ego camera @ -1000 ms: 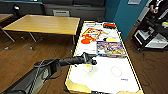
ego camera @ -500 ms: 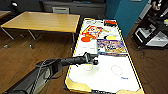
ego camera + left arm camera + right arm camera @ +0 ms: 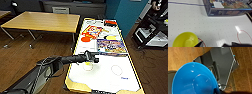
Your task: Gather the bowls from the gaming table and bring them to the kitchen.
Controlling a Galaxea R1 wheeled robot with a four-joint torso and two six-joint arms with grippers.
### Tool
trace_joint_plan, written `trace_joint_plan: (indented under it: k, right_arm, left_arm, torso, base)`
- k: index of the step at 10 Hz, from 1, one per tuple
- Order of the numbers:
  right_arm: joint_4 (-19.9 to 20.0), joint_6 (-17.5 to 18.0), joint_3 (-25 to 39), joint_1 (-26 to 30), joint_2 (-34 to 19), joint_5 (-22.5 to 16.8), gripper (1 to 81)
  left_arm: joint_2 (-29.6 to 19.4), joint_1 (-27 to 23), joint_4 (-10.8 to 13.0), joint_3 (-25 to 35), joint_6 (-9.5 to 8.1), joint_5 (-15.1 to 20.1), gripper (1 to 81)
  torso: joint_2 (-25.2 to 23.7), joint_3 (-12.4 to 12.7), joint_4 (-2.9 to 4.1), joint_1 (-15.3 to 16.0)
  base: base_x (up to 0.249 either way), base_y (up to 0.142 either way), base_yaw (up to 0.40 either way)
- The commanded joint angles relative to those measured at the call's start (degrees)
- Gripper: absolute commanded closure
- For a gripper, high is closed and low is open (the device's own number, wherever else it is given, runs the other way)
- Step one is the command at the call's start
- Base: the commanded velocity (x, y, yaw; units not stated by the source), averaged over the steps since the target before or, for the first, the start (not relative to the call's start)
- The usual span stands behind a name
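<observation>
- two small round plastic bowls show: a bright yellow bowl (image 3: 88, 66) stands upright on the long white-topped gaming table (image 3: 105, 80) with yellow edge trim, on a faint red circle mark (image 3: 200, 40), and a bright blue bowl (image 3: 194, 79) shows large in the right wrist view above wooden floor (image 3: 181, 55) and a dark base of the robot (image 3: 223, 60).
- the left arm (image 3: 60, 61) comes in over the table's left long edge, and the left gripper (image 3: 93, 60) hangs just above the yellow bowl; whether its claw is open or closed cannot be told, since its fingers are cut off in the left wrist view.
- the blue bowl's lower part is cut off, and what holds it is hidden, so the right claw's state cannot be told.
- a flat blue game box (image 3: 226, 7) lies on the table beyond the yellow bowl, apart from it; its print is too blurred to read.
- further along the table lie an orange-and-white box (image 3: 93, 31) and a red-and-black thing (image 3: 110, 23), hard to make out.
- a plain wooden table (image 3: 42, 22) stands beside the gaming table.
</observation>
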Motion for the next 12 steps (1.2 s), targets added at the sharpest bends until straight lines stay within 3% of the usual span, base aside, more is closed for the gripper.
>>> trace_joint_plan:
  k: [1, 6, 7, 8, 9, 12]
  right_arm:
    - [-1.6, -0.2, 1.5, -0.2, -2.4, -3.7, 81.1]
    - [-1.6, -0.2, 1.5, 0.0, -2.3, -3.8, 81.1]
    - [-1.6, -0.2, 1.6, 0.0, -2.4, -4.2, 81.1]
    - [-1.6, -0.2, 1.6, 0.1, -2.4, -4.2, 81.1]
    - [-1.6, -0.2, 1.6, 0.1, -2.4, -4.3, 81.1]
    - [-1.6, -0.2, 1.7, 0.3, -2.4, -4.3, 81.1]
  left_arm:
    - [-0.5, -9.0, 1.8, 1.7, -2.21, -5.6, 1.0]
    - [-1.2, -7.9, 2.1, 1.2, -2.3, -5.5, 1.0]
    - [-0.5, -7.9, 2.5, 0.4, -1.95, -4.1, 1.0]
    - [0.9, -8.1, 3.6, -0.7, -1.42, 2.2, 1.0]
    - [1.6, -8.5, 3.8, -0.6, -0.98, 5.6, 1.0]
    - [4.2, -9.4, 3.7, -2.6, -0.28, 10.1, 1.0]
  torso:
    - [0.0, 0.0, 0.0, 0.0]
    - [0.0, 0.0, 0.0, 0.0]
    - [0.0, 0.0, 0.0, 0.0]
    - [0.0, 0.0, 0.0, 0.0]
    - [0.0, 0.0, 0.0, 0.0]
    - [0.0, 0.0, 0.0, 0.0]
  base:
    - [0.0, 0.0, 0.0]
    - [0.0, 0.0, 0.0]
    - [0.0, 0.0, 0.0]
    - [0.0, 0.0, 0.0]
    - [0.0, 0.0, 0.0]
    - [0.0, 0.0, 0.0]
